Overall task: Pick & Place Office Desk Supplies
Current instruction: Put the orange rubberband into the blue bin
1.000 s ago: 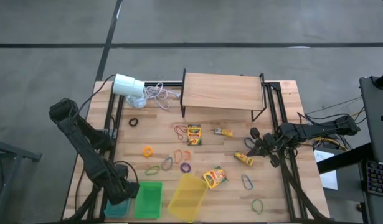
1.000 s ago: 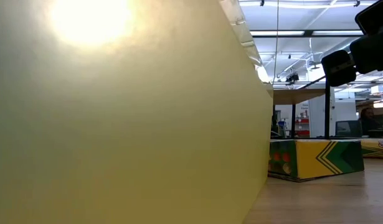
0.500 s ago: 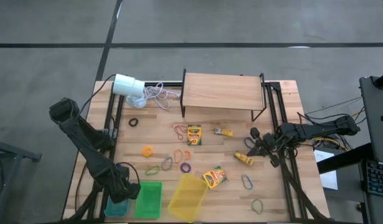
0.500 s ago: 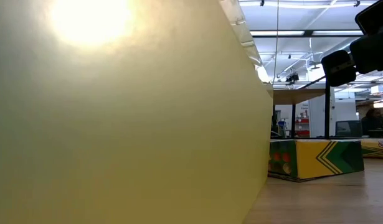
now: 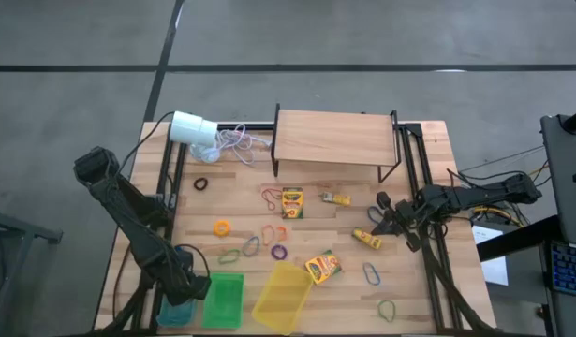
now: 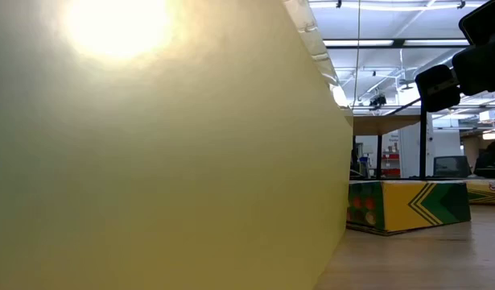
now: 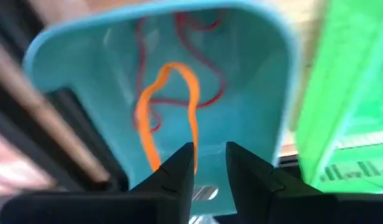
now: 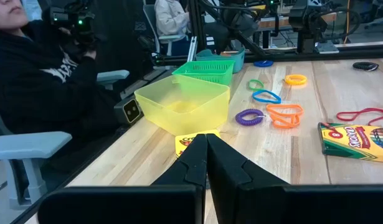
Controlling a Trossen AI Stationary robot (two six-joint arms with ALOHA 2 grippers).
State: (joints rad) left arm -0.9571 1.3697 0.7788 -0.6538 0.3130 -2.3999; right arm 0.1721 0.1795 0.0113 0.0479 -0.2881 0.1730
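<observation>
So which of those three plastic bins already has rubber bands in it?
The blue bin, the end one beside the green bin. The left gripper hangs over it, and an orange band lies inside.

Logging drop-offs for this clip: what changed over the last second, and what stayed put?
Little moved. The left gripper hangs over the teal bin with its fingers now slightly apart; an orange rubber band lies in the bin just past them, seemingly just released. The right gripper stays shut beside a yellow packet. The bins, crayon boxes and loose bands lie as before.
</observation>
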